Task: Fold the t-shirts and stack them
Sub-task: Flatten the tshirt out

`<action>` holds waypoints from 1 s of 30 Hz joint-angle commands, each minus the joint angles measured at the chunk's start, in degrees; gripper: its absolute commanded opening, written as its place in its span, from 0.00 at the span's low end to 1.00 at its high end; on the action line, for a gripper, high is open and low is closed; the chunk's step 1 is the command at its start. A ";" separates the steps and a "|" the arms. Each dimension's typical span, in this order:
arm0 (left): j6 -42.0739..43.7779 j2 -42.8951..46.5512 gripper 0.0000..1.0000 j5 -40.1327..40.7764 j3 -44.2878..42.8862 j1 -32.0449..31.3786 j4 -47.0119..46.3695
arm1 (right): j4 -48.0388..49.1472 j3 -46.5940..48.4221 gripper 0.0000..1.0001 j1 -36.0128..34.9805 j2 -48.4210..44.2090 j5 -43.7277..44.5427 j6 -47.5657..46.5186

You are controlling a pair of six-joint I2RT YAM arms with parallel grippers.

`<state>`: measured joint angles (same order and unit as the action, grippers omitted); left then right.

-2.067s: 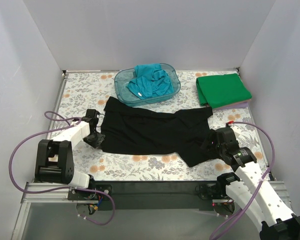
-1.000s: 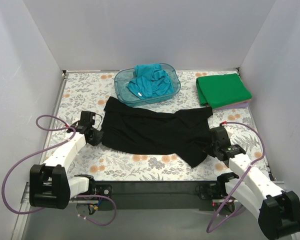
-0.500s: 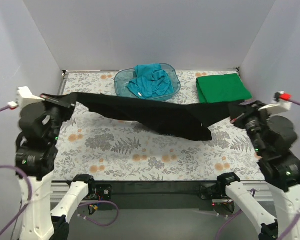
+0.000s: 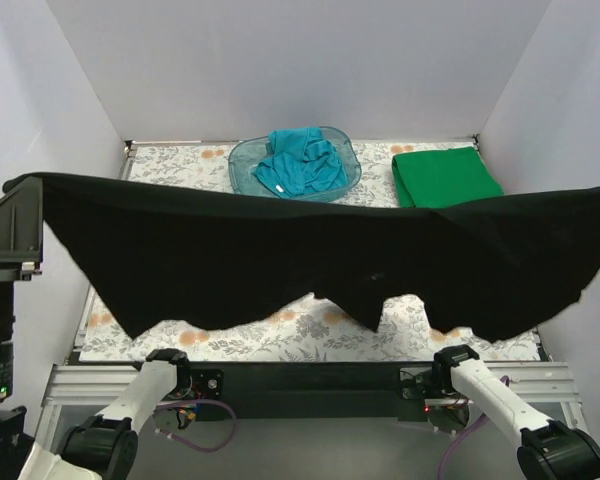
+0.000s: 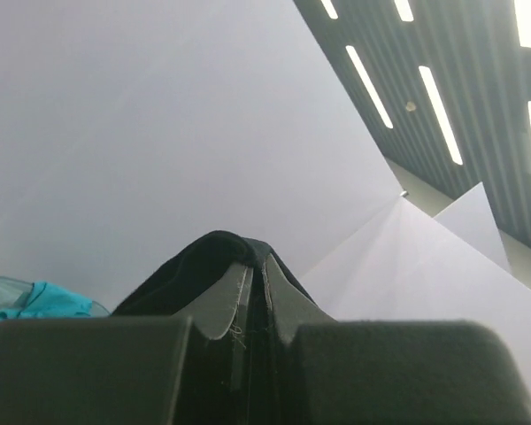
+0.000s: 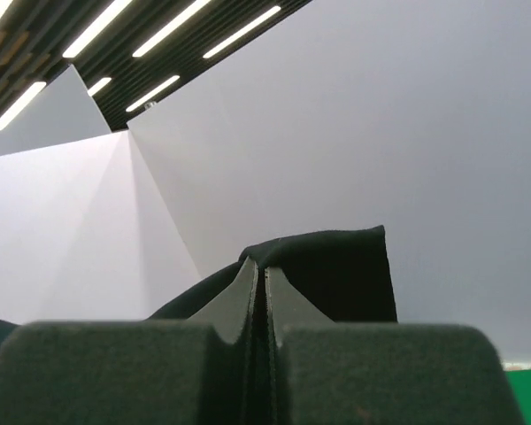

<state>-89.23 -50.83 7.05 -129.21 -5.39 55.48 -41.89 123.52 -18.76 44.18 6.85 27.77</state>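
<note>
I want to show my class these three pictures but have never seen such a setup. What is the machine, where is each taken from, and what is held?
It is a robot with two arms bolted at the near edge of a flowered table. The wide picture comes from a fixed camera above and behind them. The other two come from a camera on each wrist: there the left gripper and the right gripper are each pinched shut on black cloth. That is a black t-shirt, held stretched in the air between them. At the back, a teal t-shirt lies crumpled in a blue tub, and a folded green t-shirt lies beside it.
</note>
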 commanded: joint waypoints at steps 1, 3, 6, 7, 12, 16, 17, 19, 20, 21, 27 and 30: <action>1.43 -0.06 0.00 1.65 -0.70 0.12 2.26 | 0.58 3.12 0.01 0.04 2.39 0.52 -2.54; 1.78 -0.15 0.00 3.40 0.27 0.11 2.09 | 1.02 2.69 0.01 0.04 2.84 1.49 -3.68; 2.04 -0.94 0.00 5.60 4.91 0.11 1.65 | 1.63 -0.47 0.01 0.04 4.42 3.60 -4.65; 1.96 -1.03 0.00 7.00 7.28 0.20 1.30 | 1.81 -1.43 0.01 -0.04 5.55 5.17 -5.44; 1.87 -2.69 0.00 13.42 28.59 0.11 -5.54 | 8.30 -16.88 0.01 -0.04 7.32 13.09 -8.60; 2.30 -4.63 0.00 16.50 45.06 0.11 -13.28 | 19.08 -33.84 0.01 0.04 7.67 14.77 -10.27; 2.39 -5.07 0.00 16.77 48.40 0.11 -17.82 | 21.21 -37.44 0.01 0.04 7.50 14.51 -10.37; 2.31 -6.56 0.00 16.59 58.82 0.11 -22.85 | 26.48 -49.48 0.01 0.04 7.49 14.24 -10.28; 1.79 -7.43 0.00 17.29 61.42 0.20 -26.97 | 31.82 -53.70 0.01 0.04 7.93 14.50 -10.45; 1.17 -8.57 0.00 17.38 64.31 0.29 -29.01 | 34.13 -59.66 0.01 0.22 8.54 14.85 -10.54; 2.57 -28.59 0.00 17.47 71.56 0.81 -40.72 | 44.26 -66.75 0.01 1.36 23.73 9.41 -10.98; 4.24 -41.87 0.00 17.73 64.80 1.60 -38.88 | 45.14 -64.29 0.01 1.80 34.44 7.13 -11.24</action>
<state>-87.18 -84.23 21.61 -58.85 -4.93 21.78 -6.85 55.83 -17.72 73.45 16.05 17.67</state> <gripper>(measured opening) 0.031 0.031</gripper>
